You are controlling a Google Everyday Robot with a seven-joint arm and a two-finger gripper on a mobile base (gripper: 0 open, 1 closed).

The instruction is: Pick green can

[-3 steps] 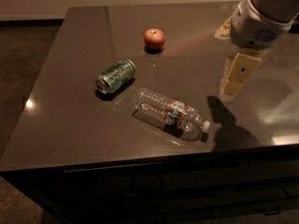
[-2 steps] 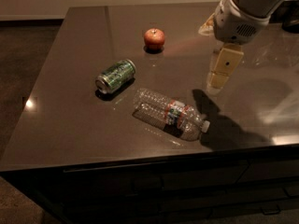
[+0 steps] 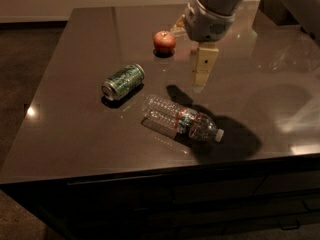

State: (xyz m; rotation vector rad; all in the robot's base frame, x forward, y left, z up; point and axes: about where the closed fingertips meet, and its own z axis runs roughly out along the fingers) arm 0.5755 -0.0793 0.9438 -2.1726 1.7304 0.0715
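The green can (image 3: 123,81) lies on its side on the dark brown table (image 3: 75,129), left of centre, with a silver end facing the front left. My gripper (image 3: 201,76) hangs from the pale arm (image 3: 212,11) above the table, to the right of the can and well apart from it. It is just beyond the lying bottle and holds nothing.
A clear plastic water bottle (image 3: 181,120) with a white cap lies on its side in front of the gripper. A red apple (image 3: 164,41) stands behind the can, close to the arm. The table's front edge (image 3: 160,171) runs below the bottle.
The arm and gripper have moved left across the table, from the right side towards the middle, nearer the apple and the can. The can, bottle and apple have not moved.
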